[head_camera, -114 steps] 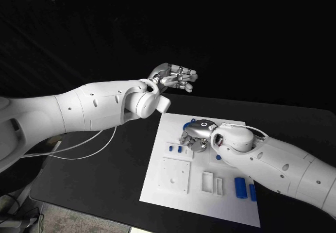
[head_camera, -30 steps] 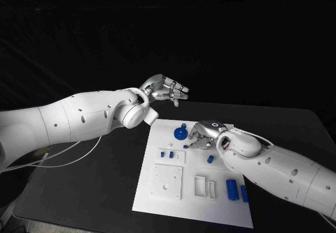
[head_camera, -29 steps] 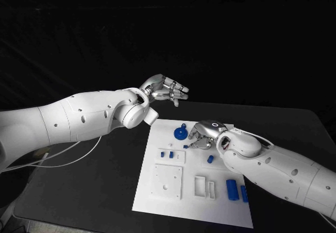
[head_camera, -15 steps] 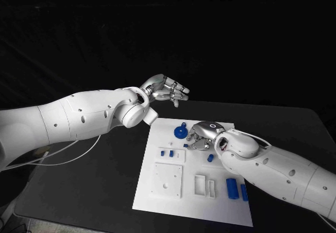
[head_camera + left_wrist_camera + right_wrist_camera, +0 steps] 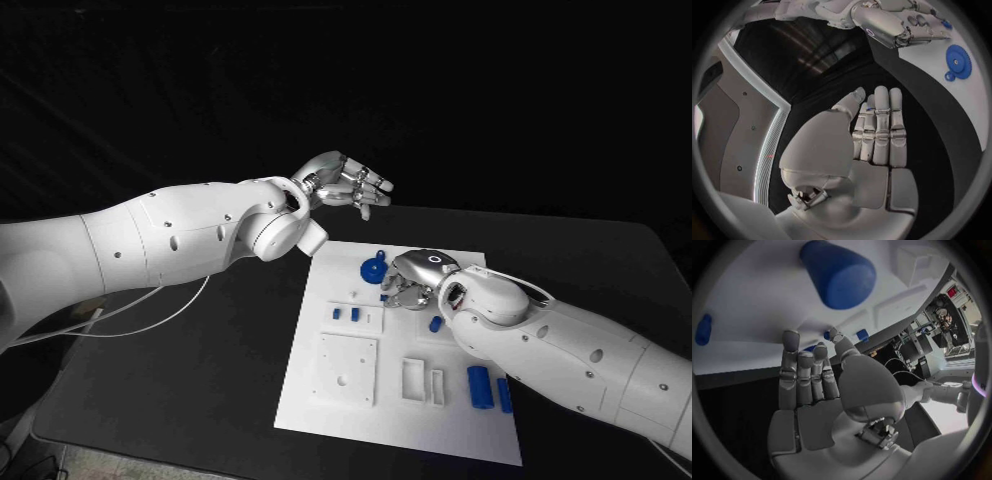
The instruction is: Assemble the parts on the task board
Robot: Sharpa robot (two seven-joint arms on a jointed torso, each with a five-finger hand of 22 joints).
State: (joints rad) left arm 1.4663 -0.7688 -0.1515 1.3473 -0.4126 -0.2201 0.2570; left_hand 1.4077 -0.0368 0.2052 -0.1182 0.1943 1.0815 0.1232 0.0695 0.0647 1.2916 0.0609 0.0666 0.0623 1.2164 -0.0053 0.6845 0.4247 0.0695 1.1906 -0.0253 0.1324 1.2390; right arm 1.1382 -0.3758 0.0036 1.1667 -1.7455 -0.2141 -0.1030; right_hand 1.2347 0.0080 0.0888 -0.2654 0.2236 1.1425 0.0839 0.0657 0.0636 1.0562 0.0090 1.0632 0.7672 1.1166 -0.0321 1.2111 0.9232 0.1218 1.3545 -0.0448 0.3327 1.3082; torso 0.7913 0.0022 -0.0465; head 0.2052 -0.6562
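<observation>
Hands sit almost as half a second ago: the right hand has edged slightly along the white task board, fingers apart and empty beside a blue gear-shaped part. Left hand hovers past the worktop's far edge, fingers straight, holding nothing.

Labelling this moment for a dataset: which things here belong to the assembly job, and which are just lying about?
Belonging to the job:
- task board
- blue gear
- two small blue pegs
- blue cylinder
- right hand, low over the board
- left hand, raised, holding nothing

Just lying about:
- white cable on the black table
</observation>
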